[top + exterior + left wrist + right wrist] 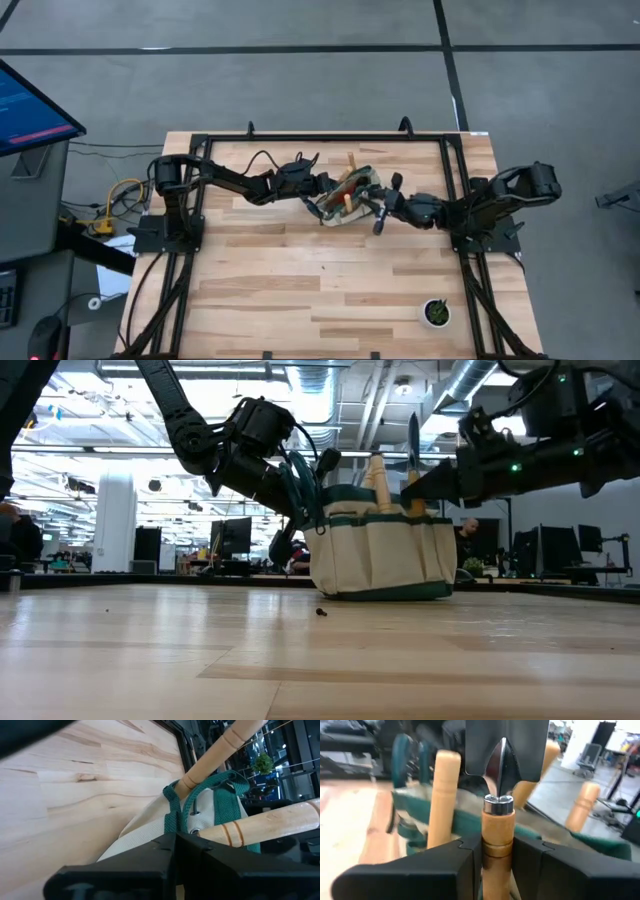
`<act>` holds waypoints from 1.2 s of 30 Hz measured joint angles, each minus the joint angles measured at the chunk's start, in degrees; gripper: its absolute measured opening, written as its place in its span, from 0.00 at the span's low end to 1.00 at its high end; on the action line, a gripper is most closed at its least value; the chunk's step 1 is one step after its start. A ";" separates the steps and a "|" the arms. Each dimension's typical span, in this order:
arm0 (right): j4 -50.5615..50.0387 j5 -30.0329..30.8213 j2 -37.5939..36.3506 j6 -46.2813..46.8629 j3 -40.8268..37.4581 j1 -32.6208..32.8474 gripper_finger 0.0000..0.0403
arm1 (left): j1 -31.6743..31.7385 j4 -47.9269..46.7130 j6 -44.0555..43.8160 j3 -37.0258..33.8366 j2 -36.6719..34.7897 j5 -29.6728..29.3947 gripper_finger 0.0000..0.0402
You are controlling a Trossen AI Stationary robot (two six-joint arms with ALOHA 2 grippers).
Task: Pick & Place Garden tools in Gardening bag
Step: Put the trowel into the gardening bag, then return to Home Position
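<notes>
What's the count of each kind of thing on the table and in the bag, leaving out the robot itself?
Wooden-handled tools: 4 (one held upright over the bag, three standing in it)
Gardening bag: 1
Potted plant: 1
Total: 6

Tools (378, 478) in bag (380, 555), mid-table (300, 290)

Both arms are matte black, jointed and tubular; black cables loop alongside; green lights glow.
</notes>
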 joint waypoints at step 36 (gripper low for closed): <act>-8.70 0.58 -11.68 -0.06 -0.06 2.67 0.58 | 0.56 2.11 4.14 -0.02 -3.75 -0.20 0.00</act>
